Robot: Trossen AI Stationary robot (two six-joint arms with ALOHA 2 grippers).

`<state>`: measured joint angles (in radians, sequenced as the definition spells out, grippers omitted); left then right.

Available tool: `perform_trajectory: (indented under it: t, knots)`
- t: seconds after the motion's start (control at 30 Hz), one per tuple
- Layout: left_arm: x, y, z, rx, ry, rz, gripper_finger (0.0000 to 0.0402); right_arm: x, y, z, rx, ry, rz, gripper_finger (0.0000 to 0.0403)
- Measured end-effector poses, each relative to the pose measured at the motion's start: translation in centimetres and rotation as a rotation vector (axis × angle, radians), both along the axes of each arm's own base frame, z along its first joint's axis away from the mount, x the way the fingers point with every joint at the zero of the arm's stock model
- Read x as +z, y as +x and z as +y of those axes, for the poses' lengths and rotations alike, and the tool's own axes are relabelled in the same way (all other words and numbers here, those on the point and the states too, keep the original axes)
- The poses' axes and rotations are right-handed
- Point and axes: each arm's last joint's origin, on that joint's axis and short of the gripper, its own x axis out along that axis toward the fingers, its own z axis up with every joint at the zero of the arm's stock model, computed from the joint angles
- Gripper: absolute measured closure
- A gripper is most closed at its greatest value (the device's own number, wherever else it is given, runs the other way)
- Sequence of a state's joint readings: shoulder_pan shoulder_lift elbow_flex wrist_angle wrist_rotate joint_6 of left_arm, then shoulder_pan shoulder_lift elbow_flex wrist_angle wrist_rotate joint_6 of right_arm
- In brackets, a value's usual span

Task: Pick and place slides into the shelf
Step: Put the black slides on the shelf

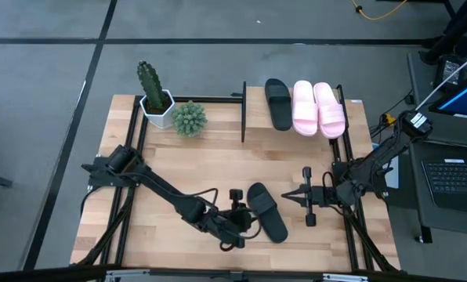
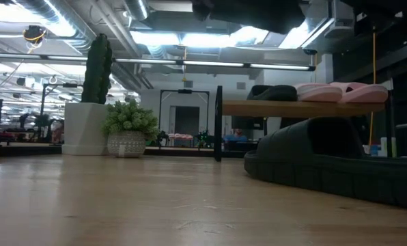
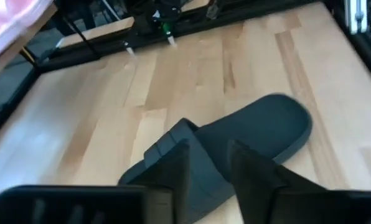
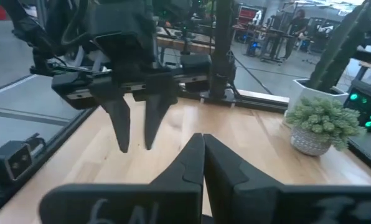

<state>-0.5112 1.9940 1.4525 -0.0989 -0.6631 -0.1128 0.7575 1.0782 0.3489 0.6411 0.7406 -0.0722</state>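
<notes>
Both arms are matte black with slim jointed links and black cables trailing along them. The left gripper [image 1: 244, 210] and right gripper [image 1: 298, 197] carry tapered, wedge-shaped black fingers [image 4: 192, 163].

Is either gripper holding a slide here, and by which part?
Nothing is held. The left gripper stands open at the black slide; the right gripper is shut and empty.

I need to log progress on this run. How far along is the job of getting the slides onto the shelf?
Three are done: one black slide and two pink slides lie on the shelf. In hand: the last black slide lies on the table, the left gripper beside it with jaws parted, not gripping. The right gripper waits nearby, shut. Left: lift that slide and place it on the shelf.
</notes>
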Motion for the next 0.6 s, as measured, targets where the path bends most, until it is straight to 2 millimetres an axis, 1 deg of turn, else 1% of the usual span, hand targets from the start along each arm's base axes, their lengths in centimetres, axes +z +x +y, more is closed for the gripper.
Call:
perform_trajectory:
  t: [0.13, 0.23, 0.4, 0.53, 0.6]
  knots:
    - [0.1, -0.1, -0.2, 0.026, -0.062, -0.018, 0.0258, 0.0, -0.2, 0.2, 0.012, 0.011, 0.001, 0.0394]
    - [0.0, -0.2, -0.5, 0.018, -0.065, -0.019, 0.0239, 0.0, -0.2, 0.2, 0.013, 0.009, 0.003, 0.0394]
    - [-1.4, 0.4, -1.3, 0.006, -0.08, -0.043, 0.0233, -0.1, -0.2, 0.2, 0.012, 0.009, 0.009, 0.0394]
    - [-3.4, 0.9, -1.3, 0.014, -0.055, -0.012, 0.0235, -0.2, -0.2, 0.2, 0.01, 0.019, 0.015, 0.0394]
    - [-4.0, 1.2, -1.2, 0.022, -0.052, -0.015, 0.0235, -0.2, -0.2, 0.2, 0.009, 0.027, 0.019, 0.0394]
